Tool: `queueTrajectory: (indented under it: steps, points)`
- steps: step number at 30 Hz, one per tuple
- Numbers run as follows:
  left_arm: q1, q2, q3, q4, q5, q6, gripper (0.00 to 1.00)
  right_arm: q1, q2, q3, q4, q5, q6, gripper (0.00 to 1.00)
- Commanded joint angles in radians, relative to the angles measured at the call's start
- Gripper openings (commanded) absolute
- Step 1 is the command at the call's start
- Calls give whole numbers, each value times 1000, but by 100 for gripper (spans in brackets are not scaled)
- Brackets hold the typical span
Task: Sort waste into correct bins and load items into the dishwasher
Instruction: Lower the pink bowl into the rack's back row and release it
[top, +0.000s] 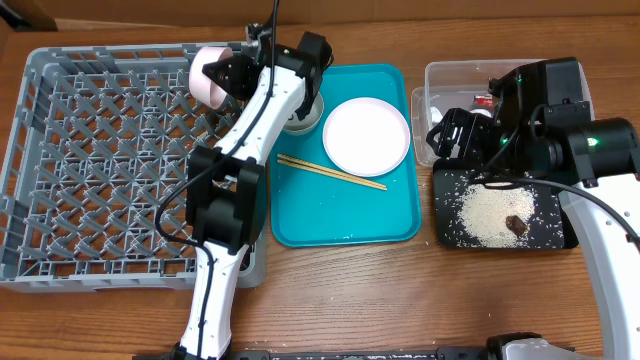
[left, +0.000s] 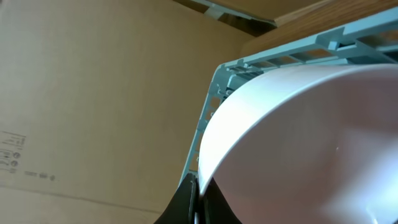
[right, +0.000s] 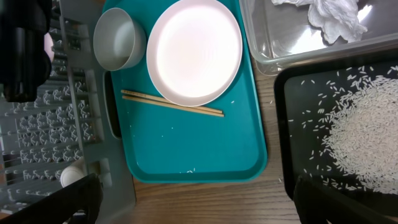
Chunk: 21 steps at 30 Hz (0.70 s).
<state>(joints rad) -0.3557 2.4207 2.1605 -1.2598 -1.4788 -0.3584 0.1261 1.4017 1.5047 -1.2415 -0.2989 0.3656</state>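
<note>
My left gripper (top: 224, 74) is shut on the rim of the pinkish-white bowl (top: 209, 78) and holds it tilted over the far right edge of the grey dish rack (top: 90, 160). In the left wrist view the bowl (left: 311, 137) fills the lower right of the frame, its rim pinched between my fingers (left: 200, 200). My right gripper (right: 196, 205) is open and empty, above the gap between the teal tray and the black tray (top: 555, 238). Rice (top: 485, 212) and a brown lump (top: 516, 224) lie in the black tray. The white tissue (right: 329, 15) lies in the clear tub (right: 261, 43).
On the teal tray (top: 345, 225) sit the white plate (top: 366, 136), the chopsticks (top: 330, 172) and the grey-white bowl (right: 119, 40). A small white cup (right: 71, 175) sits in the rack's near corner. A cardboard box (left: 93, 93) stands behind the rack.
</note>
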Motion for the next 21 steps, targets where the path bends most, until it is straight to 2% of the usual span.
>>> queueTrajectory:
  steps: [1,9,10,12,14,16,21]
  points:
    - [4,21,2,1,-73,15,4,-2,2,0,5,11,-7,100]
    - [-5,22,2,2,25,15,5,-2,2,0,5,11,-7,100]
    - [-6,22,2,2,31,15,11,-2,2,0,5,11,-7,100]
    - [-10,21,2,2,39,15,49,-2,2,0,5,11,-7,100]
    - [-14,21,2,-1,40,15,65,-2,2,0,5,11,-7,100]
    - [-20,19,2,-2,51,18,74,-2,2,0,5,11,-7,100]
    - [-31,-16,36,-49,188,25,76,-2,2,0,5,11,-7,100]
